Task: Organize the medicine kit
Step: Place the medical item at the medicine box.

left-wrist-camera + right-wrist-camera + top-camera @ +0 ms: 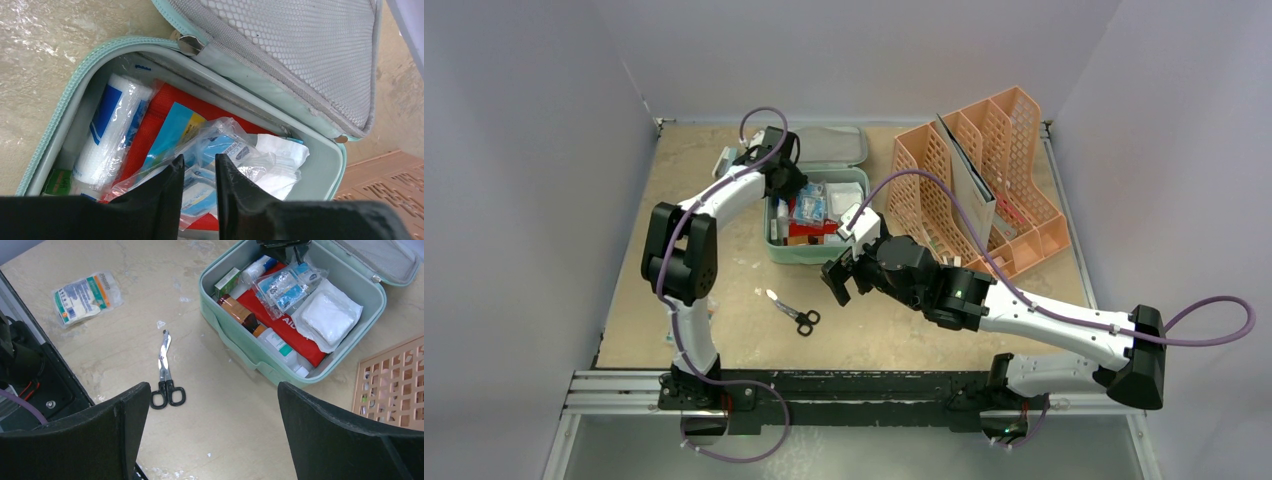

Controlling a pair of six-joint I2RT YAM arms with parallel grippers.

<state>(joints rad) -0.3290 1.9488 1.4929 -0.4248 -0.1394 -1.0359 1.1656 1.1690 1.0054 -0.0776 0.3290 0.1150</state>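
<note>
From above, the medicine kit (809,256) sits open on the table (674,200), toward the middle of the far edge, its lid (829,148) folded back toward that edge. The left gripper (786,185) hangs over the kit's far-left corner. The right gripper (846,275) hovers just off its near-right corner, and scissors (794,312) lie on the table near the kit's near side. A peach mesh rack (924,170) fills the far-right corner. In the left wrist view, the left fingers (172,185) stand close together with a narrow gap, their tips at a clear plastic packet (225,145) lying over a red pouch (160,110). Whether they pinch it, I cannot tell. A wrapped bandage roll (112,130) lies along the kit's wall. In the right wrist view, the right fingers (130,410) are spread wide apart above bare table, holding nothing. A white gauze pad (327,317) and an amber bottle (240,315) lie inside the kit, and a loose sachet (85,295) lies near the table's left edge.
</note>
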